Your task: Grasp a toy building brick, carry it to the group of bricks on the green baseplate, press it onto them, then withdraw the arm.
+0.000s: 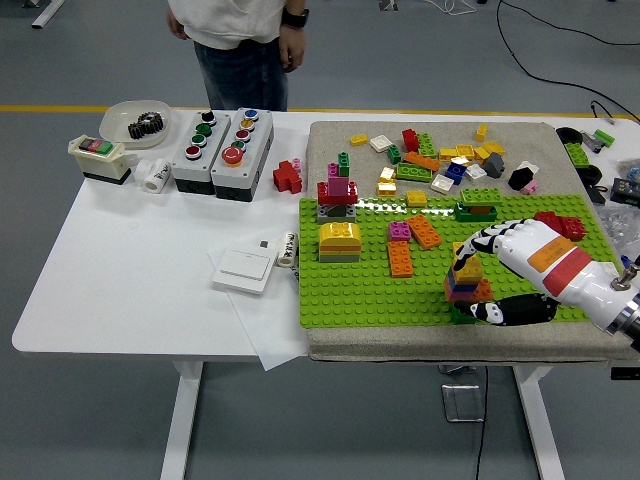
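Brick stack (466,281), striped in yellow, blue, purple and orange, stands on the green baseplate (360,290) near its front edge, directly at the fingertips of the right hand (500,270). That white hand comes in from the right with its fingers arched over the top of the stack and its dark thumb low at the stack's foot; whether the fingers actually press on the top brick I cannot tell, and they look loosely curved rather than clamped. Left of the hand, well apart, sit an orange brick (401,259), a pink brick (399,231) and a yellow-topped block (340,241). Beyond the hand, farther across the mat, lie loose bricks (440,160) in many colours. 1 person (240,40) stands at the table's far side, hands hanging clear of the table.
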Robot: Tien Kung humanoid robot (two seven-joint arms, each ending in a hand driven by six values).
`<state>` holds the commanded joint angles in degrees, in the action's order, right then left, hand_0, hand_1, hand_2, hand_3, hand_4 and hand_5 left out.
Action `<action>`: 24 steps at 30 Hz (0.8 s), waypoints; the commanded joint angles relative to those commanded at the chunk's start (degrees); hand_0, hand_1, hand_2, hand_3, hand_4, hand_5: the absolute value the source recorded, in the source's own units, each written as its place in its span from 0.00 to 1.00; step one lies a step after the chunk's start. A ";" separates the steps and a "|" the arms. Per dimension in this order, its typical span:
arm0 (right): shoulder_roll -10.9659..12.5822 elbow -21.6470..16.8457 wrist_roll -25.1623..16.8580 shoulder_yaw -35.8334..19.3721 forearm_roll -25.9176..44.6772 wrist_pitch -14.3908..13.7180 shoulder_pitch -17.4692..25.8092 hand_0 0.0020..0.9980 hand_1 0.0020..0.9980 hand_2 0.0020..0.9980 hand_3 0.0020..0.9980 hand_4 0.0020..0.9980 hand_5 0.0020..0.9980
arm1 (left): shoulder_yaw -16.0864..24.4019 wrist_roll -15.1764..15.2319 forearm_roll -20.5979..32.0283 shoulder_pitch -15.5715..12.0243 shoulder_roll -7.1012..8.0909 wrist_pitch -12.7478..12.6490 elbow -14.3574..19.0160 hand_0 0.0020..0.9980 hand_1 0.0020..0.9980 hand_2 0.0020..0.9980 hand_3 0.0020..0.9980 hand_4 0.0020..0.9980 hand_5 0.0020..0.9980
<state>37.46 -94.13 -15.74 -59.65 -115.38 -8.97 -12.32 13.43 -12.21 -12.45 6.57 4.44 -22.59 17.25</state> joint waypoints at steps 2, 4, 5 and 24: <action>-0.02 -0.08 0.04 -0.46 0.21 -0.63 0.05 0.57 0.59 0.64 0.56 0.83 0.46 | 0.04 -0.02 -0.08 -0.04 0.01 0.00 -0.01 0.74 0.73 0.72 0.59 0.64 0.67; -0.11 -0.06 0.20 -1.09 0.34 -1.48 0.15 0.57 0.59 0.64 0.56 0.83 0.46 | 0.03 0.00 -0.06 -0.11 0.01 -0.01 -0.01 0.74 0.73 0.72 0.59 0.64 0.67; -0.13 -0.05 0.23 -1.20 0.35 -1.62 0.17 0.57 0.59 0.64 0.56 0.83 0.46 | 0.02 0.01 -0.05 -0.12 0.02 -0.02 -0.01 0.74 0.73 0.72 0.59 0.64 0.67; -4.48 4.20 3.61 -5.78 21.11 -3.20 1.38 0.78 0.77 0.83 0.85 0.97 0.64 | -0.40 0.28 0.41 0.15 0.01 -0.02 0.05 0.74 0.73 0.72 0.59 0.64 0.67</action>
<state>32.98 -89.93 -12.13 -65.42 -94.27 -12.17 -10.94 13.03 -11.93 -12.04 6.72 4.45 -22.61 17.30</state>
